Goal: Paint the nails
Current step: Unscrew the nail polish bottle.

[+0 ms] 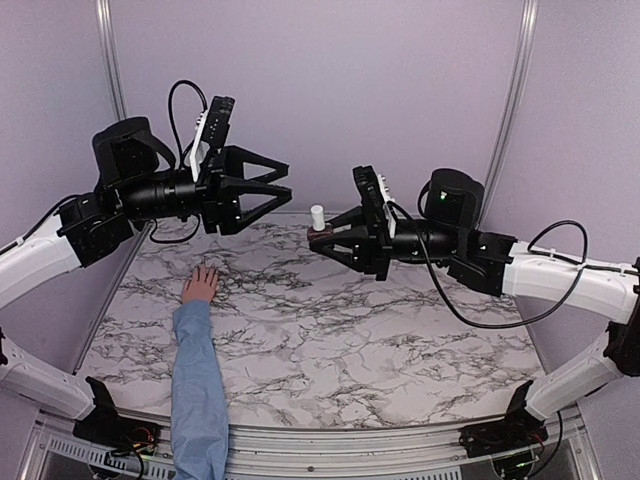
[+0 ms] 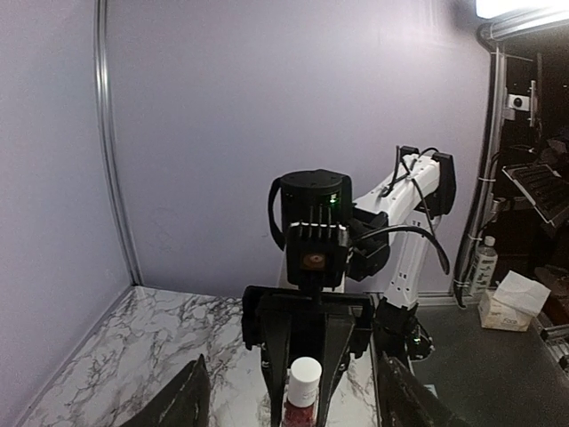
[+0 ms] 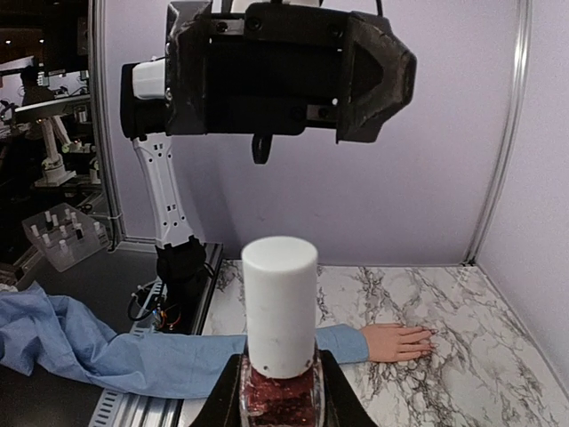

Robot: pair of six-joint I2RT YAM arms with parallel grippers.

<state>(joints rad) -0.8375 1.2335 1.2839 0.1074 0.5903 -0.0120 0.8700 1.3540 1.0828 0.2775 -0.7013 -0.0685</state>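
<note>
Holding the polish bottle in mid-air above the marble table, the right gripper was clenched on the bottle's dark body, with the white cap upright and on. The left gripper was released, its jaws standing apart and empty. It faced the bottle from just beside it a little above cap height, touching nothing.

The human hand lay flat on the table below the left gripper, fingers spread, with its light blue sleeve running back toward the near edge. The nails were at the fingertips, too small to make out singly, and no polish could be seen on them.

Judged hazards from this position:
- Cap removal: a poorly centred closure on the cap would likely push the bottle sideways in the right grip.
- Twisting: if the right grip were too light, the bottle would probably turn with the cap and not open.
- Spillage: a tilted open bottle could drip red polish on the table or sleeve.
- Contact: the hand lay beneath the working space, so a steep descent could press on the fingers.
</note>
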